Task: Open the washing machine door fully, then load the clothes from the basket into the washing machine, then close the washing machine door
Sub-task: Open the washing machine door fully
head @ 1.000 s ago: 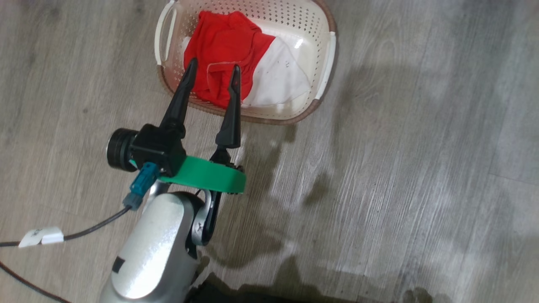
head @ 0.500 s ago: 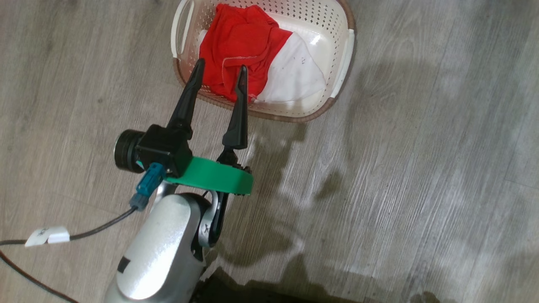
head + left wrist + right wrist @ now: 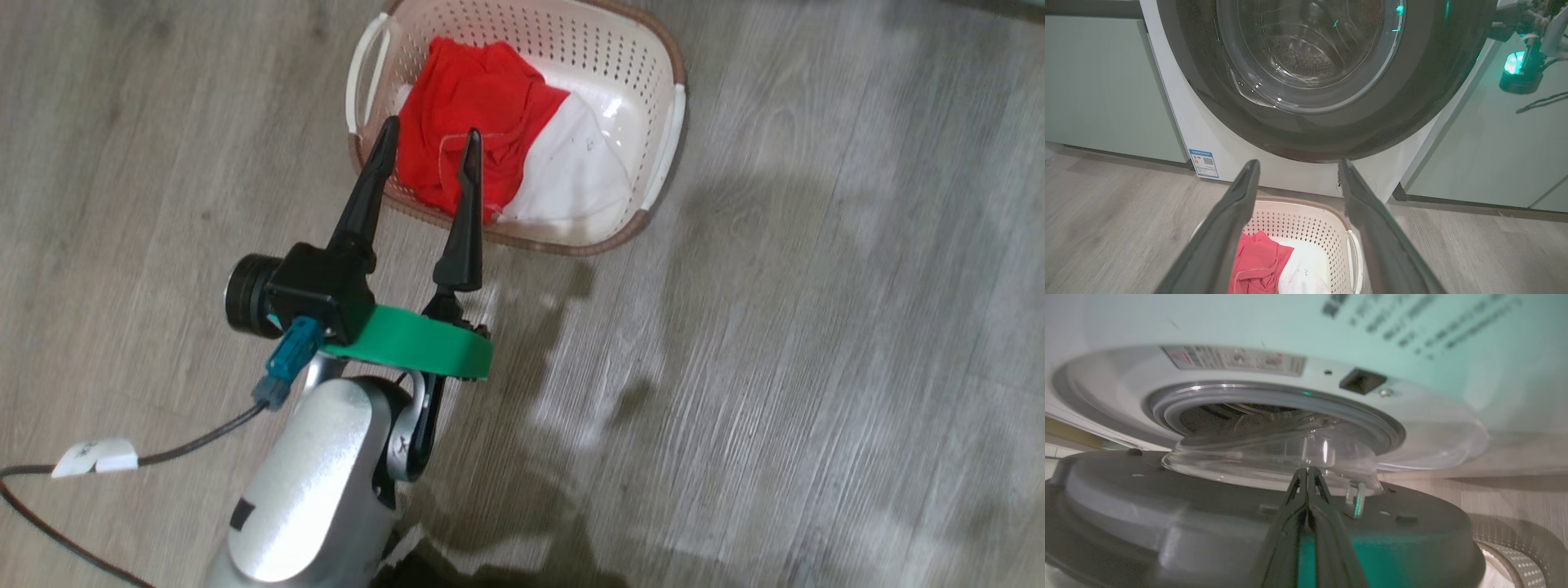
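Note:
The cream basket stands on the floor holding the clothes: a red garment and a white garment. My left gripper is open, its fingertips spread over the basket's near rim and the red garment. Along its fingers I see the basket low down and the washing machine door with its black rim. My right gripper is shut, its tips against the door's grey inner face beside the glass bowl. The door stands ajar from the washing machine's drum mouth.
Pale green cabinets flank the white washing machine, which carries a blue sticker. A black cable with a white tag trails from my left wrist over the grey wood floor.
The head camera has shifted, so the basket sits lower and further right in its picture. My left gripper stays open over the basket's near rim.

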Motion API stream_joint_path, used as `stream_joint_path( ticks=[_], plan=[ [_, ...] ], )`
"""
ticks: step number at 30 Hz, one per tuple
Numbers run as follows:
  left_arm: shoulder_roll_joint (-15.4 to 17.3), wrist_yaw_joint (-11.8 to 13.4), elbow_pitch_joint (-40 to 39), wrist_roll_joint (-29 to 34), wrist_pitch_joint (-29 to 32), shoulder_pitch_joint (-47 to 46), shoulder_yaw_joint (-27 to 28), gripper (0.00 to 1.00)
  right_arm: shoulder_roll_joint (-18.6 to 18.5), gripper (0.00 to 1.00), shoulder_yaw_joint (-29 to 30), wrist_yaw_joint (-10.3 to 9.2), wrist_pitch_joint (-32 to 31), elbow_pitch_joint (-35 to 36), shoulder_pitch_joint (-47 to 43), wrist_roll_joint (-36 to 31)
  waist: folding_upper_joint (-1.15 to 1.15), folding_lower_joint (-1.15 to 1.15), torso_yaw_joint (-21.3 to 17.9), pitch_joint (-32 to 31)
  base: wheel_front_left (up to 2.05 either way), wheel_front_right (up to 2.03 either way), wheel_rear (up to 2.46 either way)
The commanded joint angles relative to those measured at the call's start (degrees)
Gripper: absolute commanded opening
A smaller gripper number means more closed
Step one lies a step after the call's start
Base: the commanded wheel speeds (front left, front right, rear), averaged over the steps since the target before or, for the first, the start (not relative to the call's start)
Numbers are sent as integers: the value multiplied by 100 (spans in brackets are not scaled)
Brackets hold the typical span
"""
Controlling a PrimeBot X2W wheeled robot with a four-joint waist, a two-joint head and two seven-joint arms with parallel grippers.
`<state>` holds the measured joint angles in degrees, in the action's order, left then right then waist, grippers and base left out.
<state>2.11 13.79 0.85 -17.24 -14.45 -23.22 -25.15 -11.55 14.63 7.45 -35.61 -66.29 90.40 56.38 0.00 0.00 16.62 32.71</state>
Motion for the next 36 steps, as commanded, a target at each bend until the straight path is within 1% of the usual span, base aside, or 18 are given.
stream_joint_path(
  ticks=[1,11,19,24,33,36],
  plan=[
    [76,21,-168,-18,-55,79,177,100,228,0,-77,3,-117,157,-56,42,0,0,20,-117,0,0,0],
    [76,-48,-92,-37,-55,317,232,100,339,0,-244,3,-501,436,-1183,327,0,0,176,-770,0,0,0],
    [76,-117,-23,-3,-55,551,337,100,524,0,-457,3,-751,634,-1955,481,0,0,348,-1219,0,0,0],
    [76,-150,55,157,-55,681,353,100,656,0,-582,3,-888,796,-2417,613,0,0,497,-1480,0,0,0],
    [76,-182,142,42,-55,876,489,100,818,0,-761,3,-1076,1055,-3009,926,0,0,786,-1813,0,0,0],
    [76,-203,188,-25,-55,950,494,100,845,0,-816,3,-1167,1137,-3246,1090,0,0,947,-1960,0,0,0]
  ],
)
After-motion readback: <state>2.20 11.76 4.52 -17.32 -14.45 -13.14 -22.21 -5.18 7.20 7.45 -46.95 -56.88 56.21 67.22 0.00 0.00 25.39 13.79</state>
